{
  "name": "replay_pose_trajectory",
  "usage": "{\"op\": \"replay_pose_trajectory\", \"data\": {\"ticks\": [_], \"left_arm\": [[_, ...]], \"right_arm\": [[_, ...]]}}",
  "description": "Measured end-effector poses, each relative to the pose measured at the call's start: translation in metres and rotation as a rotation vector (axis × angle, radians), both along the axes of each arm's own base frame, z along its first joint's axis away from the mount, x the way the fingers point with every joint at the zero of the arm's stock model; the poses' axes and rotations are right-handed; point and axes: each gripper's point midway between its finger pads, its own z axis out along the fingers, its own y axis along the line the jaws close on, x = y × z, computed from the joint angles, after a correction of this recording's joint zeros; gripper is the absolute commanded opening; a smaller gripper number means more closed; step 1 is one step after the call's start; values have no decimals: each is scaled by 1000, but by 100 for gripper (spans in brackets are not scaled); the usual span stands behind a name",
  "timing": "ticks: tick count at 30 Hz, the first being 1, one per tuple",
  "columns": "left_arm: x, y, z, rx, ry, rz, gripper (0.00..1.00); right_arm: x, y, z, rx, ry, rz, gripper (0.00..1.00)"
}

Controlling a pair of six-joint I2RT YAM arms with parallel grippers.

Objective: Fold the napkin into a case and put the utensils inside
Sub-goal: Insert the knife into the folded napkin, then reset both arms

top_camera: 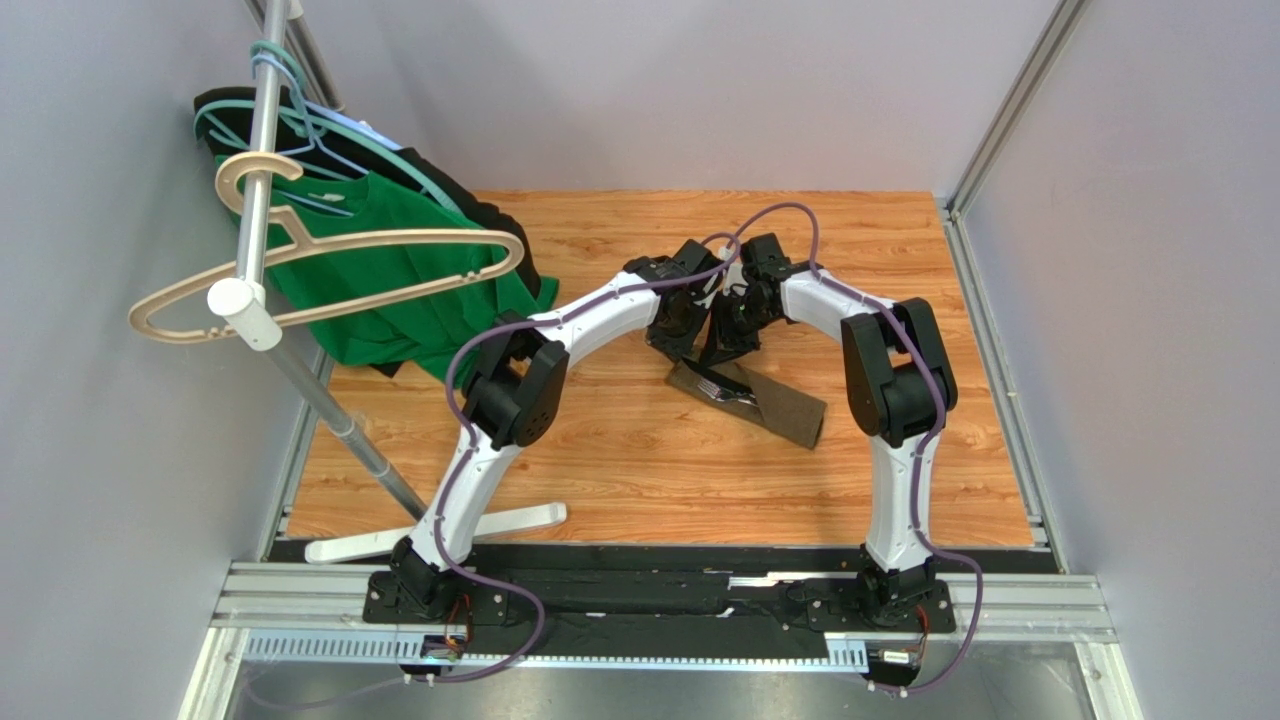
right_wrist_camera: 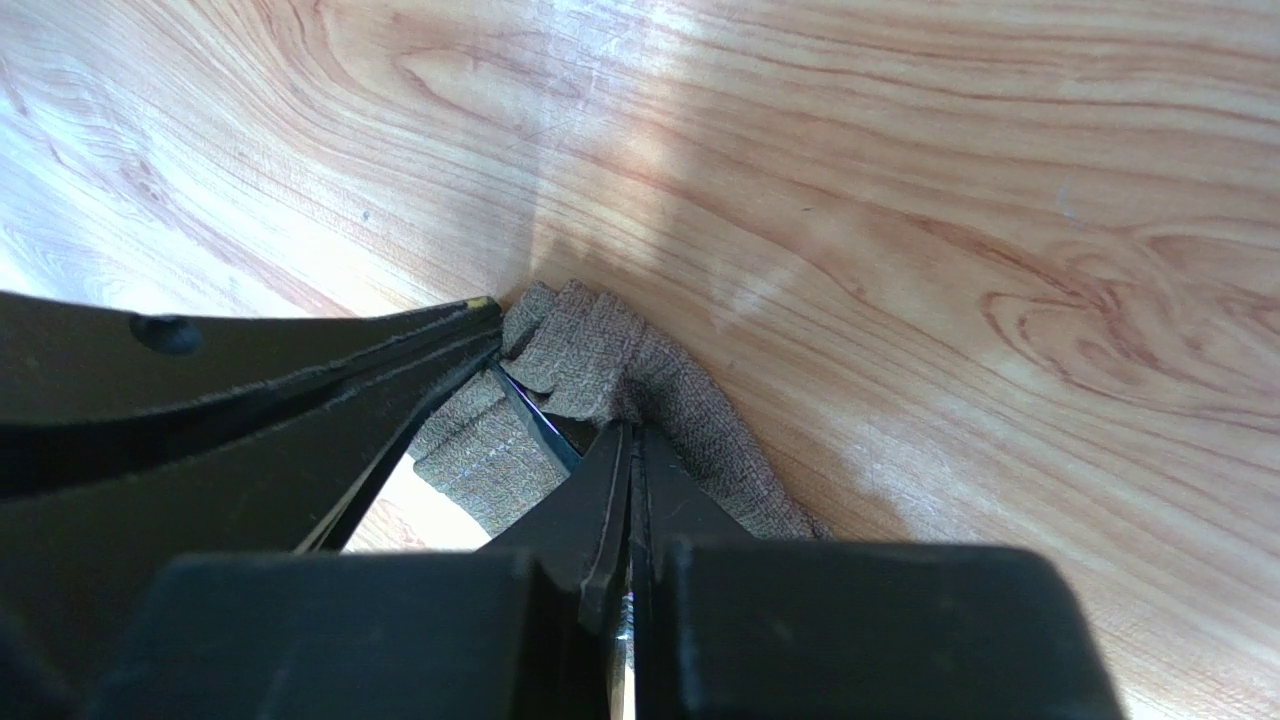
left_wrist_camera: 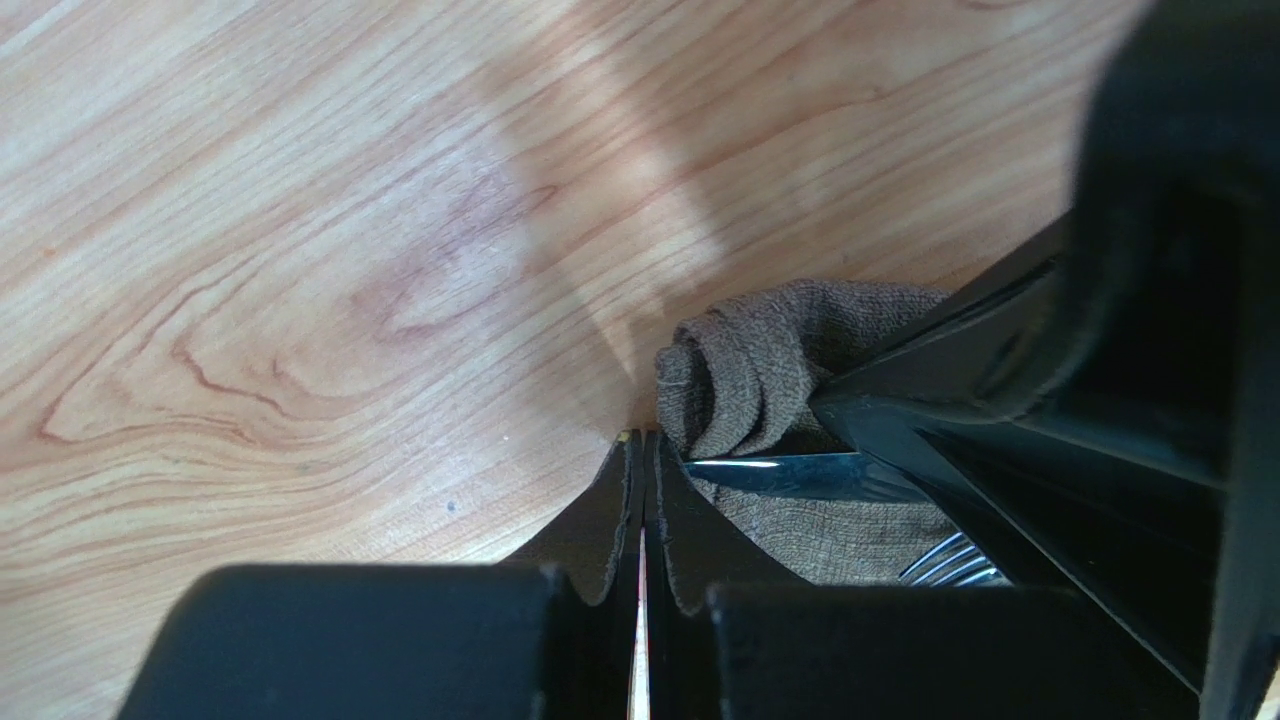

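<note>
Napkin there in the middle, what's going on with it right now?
The left gripper and right gripper meet, both shut, at the far end of the folded napkin on the table, tips against its bunched cloth. Whether they pinch it is unclear. A knife blade and fork tines lie on the cloth.

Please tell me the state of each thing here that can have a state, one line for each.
napkin, folded into a narrow case, lying on the table, one end bunched up.
utensils, lying on the cloth at the bunched end, partly hidden.
left gripper, jaws shut, tips at the bunched end.
right gripper, jaws shut, tips against the bunched end.
green shirt, hanging on the rack.
</note>
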Motion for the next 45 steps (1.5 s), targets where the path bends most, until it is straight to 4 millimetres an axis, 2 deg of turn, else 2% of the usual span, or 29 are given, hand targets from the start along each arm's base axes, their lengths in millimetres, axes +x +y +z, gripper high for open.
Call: {"op": "replay_pose_trajectory", "data": {"ticks": [11, 14, 17, 21, 25, 28, 31, 34, 37, 39, 40, 42, 45], "left_arm": [[3, 6, 3, 57, -36, -36, 0], [5, 11, 12, 99, -79, -28, 6], [7, 12, 40, 101, -138, -25, 12], [0, 6, 116, -36, -221, -33, 15], [-36, 0, 205, -291, -266, -71, 17], [-76, -1, 243, -478, -242, -114, 18], [-115, -4, 248, -611, -166, -148, 20], [-145, -8, 230, -688, -90, -168, 23], [-177, -9, 209, -741, -6, -182, 27], [-197, -6, 201, -790, 19, -190, 32], [-208, -3, 201, -821, 19, -196, 33], [-222, 4, 206, -877, 1, -206, 39], [-241, 19, 229, -1008, -79, -231, 47]], "right_arm": [[0, 0, 0, 1, 3, -6, 0], [0, 1, 0, 3, 4, -7, 7], [0, 2, 1, 1, 4, -9, 15], [1, 6, 5, -3, 5, -17, 23], [6, 6, 26, -27, -21, -39, 30], [4, -3, 59, -57, -75, -69, 32], [-2, -16, 107, -70, -186, -110, 36], [-32, -35, 146, -69, -283, -150, 46], [-74, -55, 162, -66, -336, -176, 54], [-101, -68, 166, -67, -365, -198, 70], [-115, -73, 166, -65, -373, -209, 100], [-137, -80, 173, -34, -400, -231, 100], [-165, -84, 188, 54, -479, -256, 100]]}}
